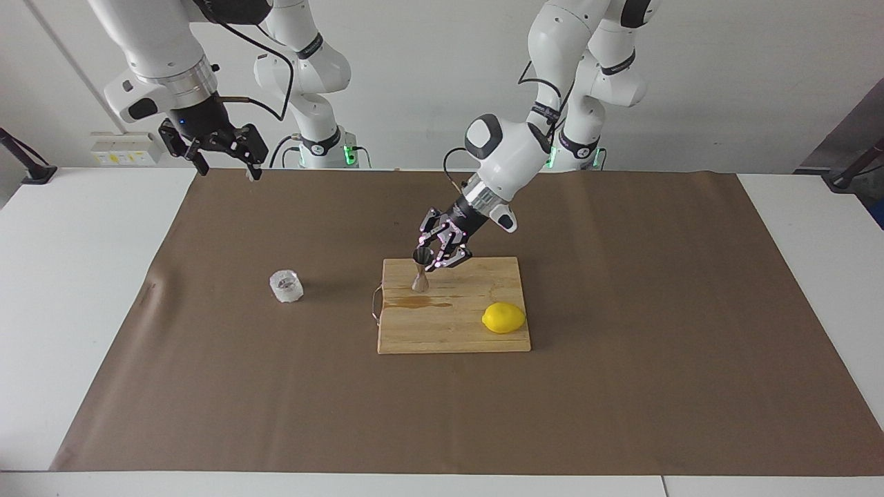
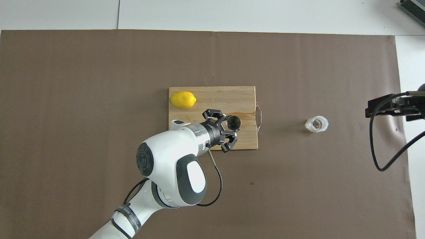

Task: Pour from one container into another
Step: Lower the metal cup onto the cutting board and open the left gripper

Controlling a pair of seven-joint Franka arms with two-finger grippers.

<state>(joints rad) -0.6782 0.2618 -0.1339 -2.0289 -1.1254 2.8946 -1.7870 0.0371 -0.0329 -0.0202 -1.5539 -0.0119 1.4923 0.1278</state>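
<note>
We see the left end effector [image 1: 429, 261] over the wooden cutting board [image 1: 454, 330], clamped on the steel jigger [image 1: 420, 271], which it holds upright by its upper cone; in the facing view the jigger's lower cone sits low over the board's edge nearest the robots, and we cannot tell whether its foot touches the wood. In the overhead view the same left end effector [image 2: 231, 127] comes in from about 7 o'clock, with the jigger [image 2: 233, 122] at its tip, its dark mouth facing up, over the board [image 2: 215, 96]. A darker wet-looking streak [image 1: 418, 302] lies on the board just past the jigger, away from the robots. The lemon [image 1: 503, 317] rests on the board's corner toward the left arm's end, well apart from the jigger. The clear faceted glass cup [image 1: 286, 286] stands upright on the brown mat [image 1: 621, 386], off the board toward the right arm's end of the surface; in the overhead view the cup [image 2: 316, 123] lies at about 3 o'clock from the board. The right end effector [image 1: 213, 148] waits raised over the middle of the mat's side edge at its own end, its fingers spread wide and holding nothing.
</note>
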